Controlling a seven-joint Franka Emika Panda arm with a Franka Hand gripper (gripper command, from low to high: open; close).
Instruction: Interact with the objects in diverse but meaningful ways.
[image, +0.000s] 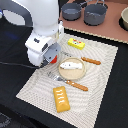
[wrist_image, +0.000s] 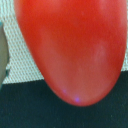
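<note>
My gripper (image: 51, 60) hangs over the woven placemat (image: 100, 75) toward the exterior view's left, shut on a red tomato (image: 49, 59). The tomato (wrist_image: 70, 47) fills almost the whole wrist view, with mat weave and black table behind it. Just to the exterior view's right of the gripper, a white fish (image: 70, 64) lies on a round wooden plate (image: 73, 73). A yellow packet with a red label (image: 76, 43) sits at the mat's far side. An orange-brown bread loaf (image: 61, 98) lies near the mat's front edge.
A wooden-handled fork (image: 68, 82) lies in front of the plate and a wooden-handled knife (image: 91, 61) beside it. Two grey pots (image: 71, 11) (image: 95, 14) stand on a brown board at the back. A bowl (image: 124, 19) shows at the exterior view's right edge.
</note>
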